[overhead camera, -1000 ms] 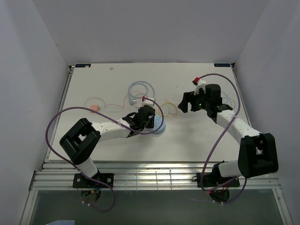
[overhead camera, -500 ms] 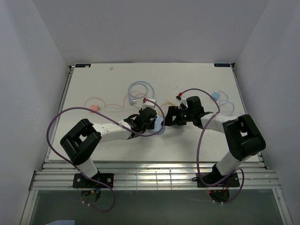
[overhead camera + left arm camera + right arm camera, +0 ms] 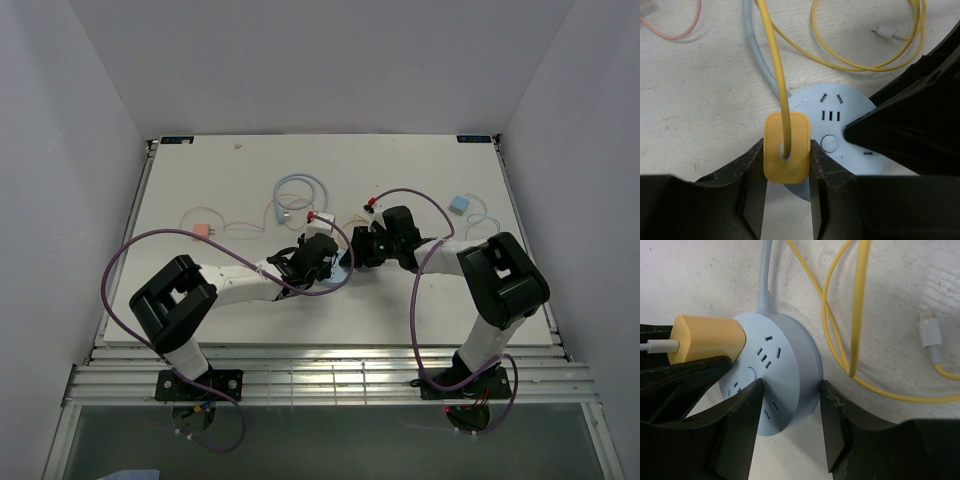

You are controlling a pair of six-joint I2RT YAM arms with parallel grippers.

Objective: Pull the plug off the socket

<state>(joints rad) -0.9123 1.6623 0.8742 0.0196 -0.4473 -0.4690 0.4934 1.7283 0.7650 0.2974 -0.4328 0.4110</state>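
Since a second ago the right gripper (image 3: 790, 387) swung in from 3 o'clock. Its jaws now straddle the socket (image 3: 790, 355); we can't tell if they grip yet. The left gripper (image 3: 786, 160) stays clamped on the yellow plug (image 3: 786, 140), seated at the socket's 8 o'clock edge, near the table (image 3: 200, 180) centre. Socket nearly braced, so we expect the pull next.

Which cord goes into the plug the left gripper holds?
The yellow cord, entering the yellow plug; the pale-blue cord joins the socket, the pink cord lies apart.
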